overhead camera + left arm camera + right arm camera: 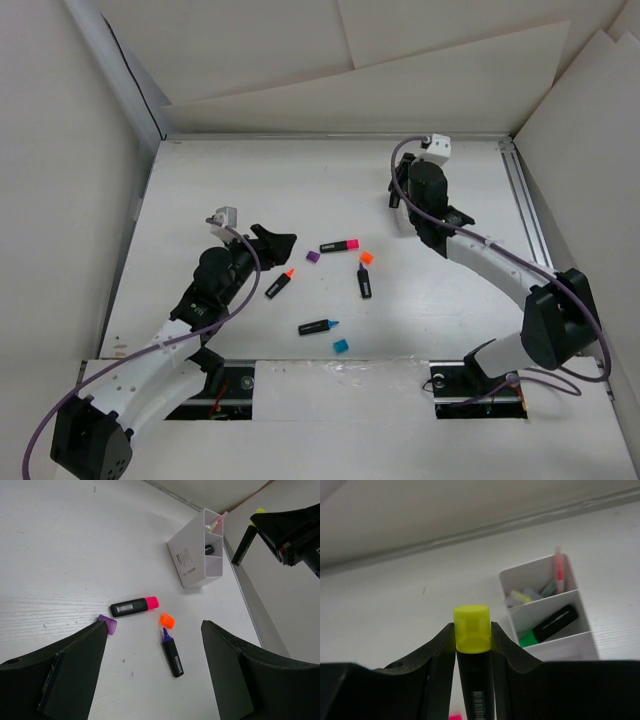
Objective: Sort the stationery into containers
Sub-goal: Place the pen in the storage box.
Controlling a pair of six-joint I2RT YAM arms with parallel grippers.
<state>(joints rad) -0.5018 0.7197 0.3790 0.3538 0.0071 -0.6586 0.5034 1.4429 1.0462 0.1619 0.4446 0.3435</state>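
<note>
I find the right gripper clamped on a yellow-capped highlighter, cap end out past the fingertips. It is held near the white box but apart from it. The box stands right of the middle of the table. Its far compartment holds a thin pink pen and pale items I cannot identify. The next compartment holds a green-capped highlighter.

The left gripper has its jaws wide with nothing between them. On the table ahead of it lie a pink-capped highlighter, a loose purple cap, a loose orange cap and an uncapped purple highlighter. Nearer lie an orange-tipped highlighter, a blue highlighter and a blue cap.
</note>
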